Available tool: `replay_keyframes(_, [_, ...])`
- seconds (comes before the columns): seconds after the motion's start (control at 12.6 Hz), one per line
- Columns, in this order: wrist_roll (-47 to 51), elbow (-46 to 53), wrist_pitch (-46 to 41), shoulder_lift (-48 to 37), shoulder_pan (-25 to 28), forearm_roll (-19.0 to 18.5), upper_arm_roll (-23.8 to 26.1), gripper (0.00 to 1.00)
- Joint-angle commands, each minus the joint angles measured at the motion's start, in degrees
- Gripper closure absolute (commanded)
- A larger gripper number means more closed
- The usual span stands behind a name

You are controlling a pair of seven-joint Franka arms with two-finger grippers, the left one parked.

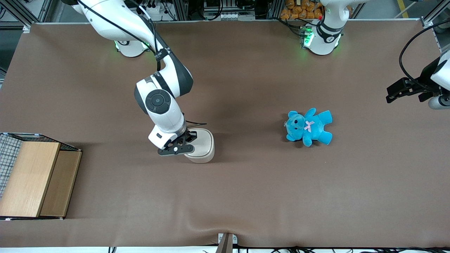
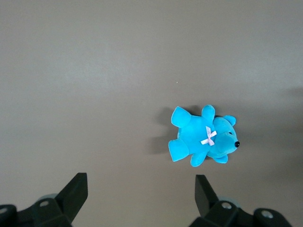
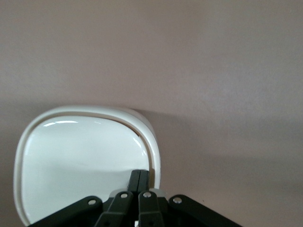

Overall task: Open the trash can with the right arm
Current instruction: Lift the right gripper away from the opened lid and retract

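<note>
The fingers (image 3: 140,182) are pressed together with no gap showing between them and nothing held, their tips resting at the edge of the lid (image 3: 80,161), just inside its rim. The gripper (image 1: 181,144) they belong to hangs off the right arm (image 1: 160,102), low over the trash can (image 1: 202,146), covering the part of it toward the working arm's end of the surface (image 1: 246,193). The lid lies flat and flush in its frame in the wrist view, with no tan interior showing, so the can reads as closed: the approach looks done and the opening itself is not yet done. What seems left is to press or pry at that lid edge until it flips up. The can stands near the middle of the surface, well apart from the blue teddy (image 1: 309,126) and from the wood-topped crate (image 1: 35,177).
</note>
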Motion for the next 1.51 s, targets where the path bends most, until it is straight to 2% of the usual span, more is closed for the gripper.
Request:
replay_keyframes(0.0, [0.87, 2.01, -3.56, -3.68, -0.84, 0.12, 0.24, 0.85])
replay_keyframes(0.16, [-0.09, 1.58, -5.24, -7.98, -2.94, 0.12, 0.41, 0.71])
replay_keyframes(0.32, [-5.61, 1.49, -9.79, -12.28, -5.40, 0.12, 0.50, 0.43])
replay_keyframes(0.48, [-10.19, 0.88, -14.28, -17.03, -8.82, 0.30, 0.59, 0.12])
replay_keyframes(0.56, [-11.69, 0.09, -16.47, -19.84, -10.75, 0.30, 0.85, 0.00])
replay_keyframes(0.79, [-16.08, -1.41, -23.59, -26.70, -16.47, 0.30, 1.65, 0.00])
replay_keyframes(1.11, [-27.67, -3.68, -31.60, -33.65, -22.28, 0.12, 1.12, 0.00])
replay_keyframes(1.43, [-31.21, -5.37, -36.97, -37.52, -23.34, 0.12, -4.41, 0.00])
